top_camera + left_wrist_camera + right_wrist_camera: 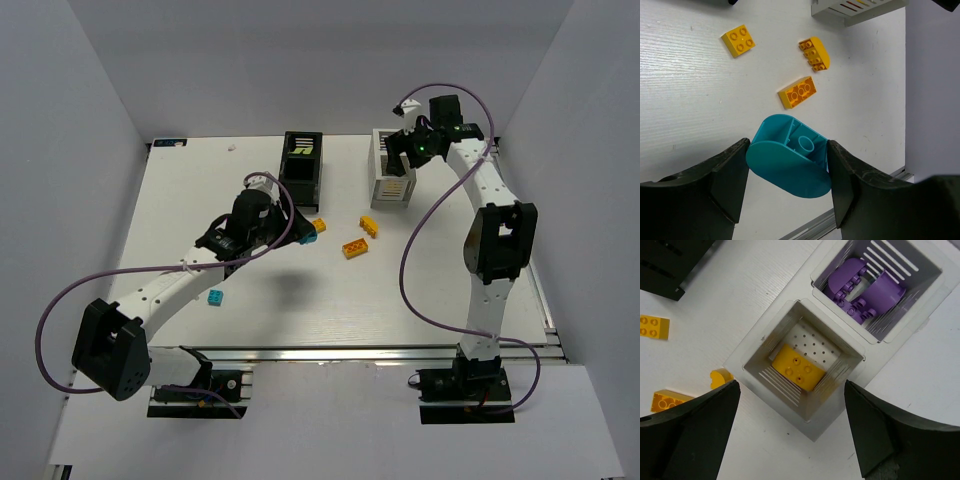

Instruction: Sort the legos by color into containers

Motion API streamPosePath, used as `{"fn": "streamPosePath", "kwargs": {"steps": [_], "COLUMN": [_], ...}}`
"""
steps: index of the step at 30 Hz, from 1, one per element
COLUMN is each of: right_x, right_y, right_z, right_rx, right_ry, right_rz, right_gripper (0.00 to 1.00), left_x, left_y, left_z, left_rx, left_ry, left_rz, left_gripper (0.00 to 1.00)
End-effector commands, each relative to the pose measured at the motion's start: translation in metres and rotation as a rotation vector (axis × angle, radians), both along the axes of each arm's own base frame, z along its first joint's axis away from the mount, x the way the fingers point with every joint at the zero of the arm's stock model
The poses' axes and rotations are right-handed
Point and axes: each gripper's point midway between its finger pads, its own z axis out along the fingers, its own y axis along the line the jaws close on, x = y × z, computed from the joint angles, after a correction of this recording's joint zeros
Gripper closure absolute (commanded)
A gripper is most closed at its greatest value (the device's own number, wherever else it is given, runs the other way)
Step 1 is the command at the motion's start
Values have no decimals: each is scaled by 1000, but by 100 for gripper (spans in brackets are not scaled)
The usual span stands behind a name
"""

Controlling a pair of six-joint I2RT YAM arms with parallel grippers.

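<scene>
My left gripper [303, 237] [788, 150] is shut on a cyan rounded lego [790, 160], held above the table in front of the black container [302, 165]. Three yellow legos [738, 40] [815, 53] [797, 92] lie on the table past it, also in the top view [354, 248]. My right gripper [410, 156] [790, 400] is open and empty above a white container [760, 347] that holds a yellow lego [797, 372]. A second white container [927, 282] behind it holds purple legos [865, 290].
A small cyan lego [215, 297] lies on the table beside my left arm. The black container's corner shows in the right wrist view [662, 262]. The table's metal front rail [350, 352] runs between the arm bases. Grey walls enclose the table.
</scene>
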Motion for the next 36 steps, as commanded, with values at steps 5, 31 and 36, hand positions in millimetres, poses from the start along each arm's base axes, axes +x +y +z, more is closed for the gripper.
{"fn": "streamPosePath", "kwargs": {"steps": [5, 31, 36], "right_x": [0, -224, -215], "right_y": [0, 110, 130], "right_z": [103, 86, 85], "right_rx": [27, 483, 472], "right_ry": [-310, -61, -91], "right_rz": [29, 328, 96], "right_gripper": [11, 11, 11], "left_x": [5, 41, 46], "left_y": [-6, -57, -59], "left_z": [23, 70, 70], "left_rx": [-23, -336, -385], "left_ry": [-51, -88, -64], "left_rz": [-15, -1, 41], "left_gripper": [100, 100, 100]}}
